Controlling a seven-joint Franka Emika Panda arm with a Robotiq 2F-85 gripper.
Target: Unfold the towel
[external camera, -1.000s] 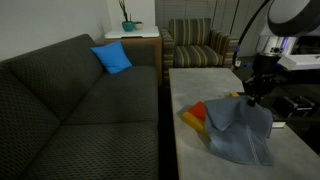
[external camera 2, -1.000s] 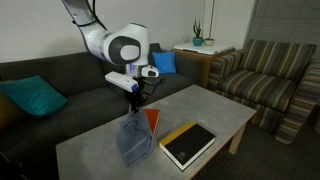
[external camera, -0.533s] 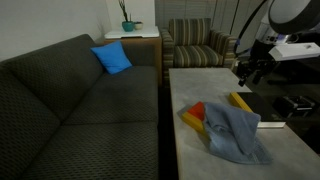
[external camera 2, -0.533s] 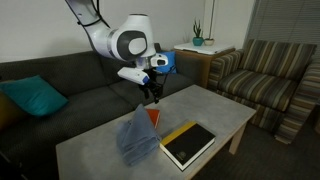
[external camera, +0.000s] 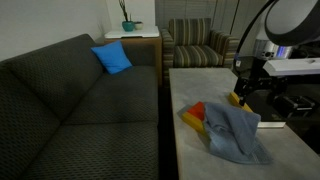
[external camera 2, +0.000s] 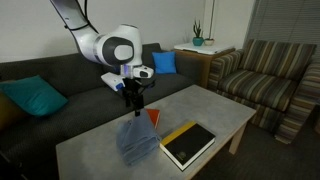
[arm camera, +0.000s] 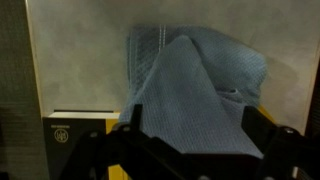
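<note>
The towel [external camera: 238, 132] was seen bunched on the table [external camera: 195, 85], partly over the box [external camera: 197, 113], with its edges inside the tabletop. The gripper [external camera 2: 133, 105] was held just above it, jaws apart and empty. Bare tabletop was seen toward the armchair [external camera: 195, 45].

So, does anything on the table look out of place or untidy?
Yes. The towel lies bunched and wrinkled, with a raised fold, and it drapes over part of the orange-and-yellow box instead of lying flat. Nothing looks spilled or damaged.
</note>
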